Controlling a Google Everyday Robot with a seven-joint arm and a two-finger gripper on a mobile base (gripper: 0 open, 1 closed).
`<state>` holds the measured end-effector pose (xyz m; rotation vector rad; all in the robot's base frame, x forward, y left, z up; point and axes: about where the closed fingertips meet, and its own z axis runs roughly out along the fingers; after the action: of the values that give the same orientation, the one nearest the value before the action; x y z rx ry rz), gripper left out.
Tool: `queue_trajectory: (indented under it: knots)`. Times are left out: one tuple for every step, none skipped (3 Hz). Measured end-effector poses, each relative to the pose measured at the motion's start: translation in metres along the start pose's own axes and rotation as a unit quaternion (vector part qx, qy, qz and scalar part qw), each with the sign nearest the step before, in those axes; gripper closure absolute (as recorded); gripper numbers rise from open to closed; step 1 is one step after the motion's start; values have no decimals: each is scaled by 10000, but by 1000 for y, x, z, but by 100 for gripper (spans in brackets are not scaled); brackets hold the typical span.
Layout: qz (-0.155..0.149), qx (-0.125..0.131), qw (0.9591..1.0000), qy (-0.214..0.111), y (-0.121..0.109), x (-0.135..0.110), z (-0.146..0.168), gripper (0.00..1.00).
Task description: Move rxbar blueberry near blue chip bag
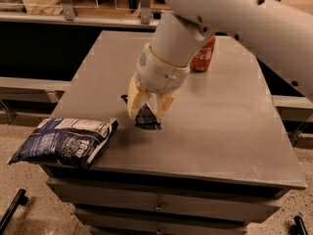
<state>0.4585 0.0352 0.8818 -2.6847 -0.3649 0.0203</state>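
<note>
I see a smooth white plastic arm (254, 23) with small dark recessed holes. Its rounded white wrist housing (161, 72) bears a perforated patch. At 7 o'clock from it, the gripper (146, 117) has cream-coloured fingers (133, 99).

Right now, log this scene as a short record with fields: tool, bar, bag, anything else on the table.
tool: tool low over the table's front left part, shut on the rxbar blueberry
bar: rxbar blueberry tilted between the fingers, right of the bag, apart from it
bag: blue chip bag lying at the front left corner, overhanging the table edge
other: red can upright at the far side, partly hidden by the arm
surface: grey table
</note>
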Motion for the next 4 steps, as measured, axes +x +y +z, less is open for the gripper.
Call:
queue_trajectory:
  knots:
    - [-175,-209,9996,-92,-8,-11,12,82]
    - [-205,-242,9995,-94,-10,-12,14,59]
    - [-215,-246,9994,-79,-11,-13,14,36]
    - [-224,-250,9994,-64,-12,-13,14,12]
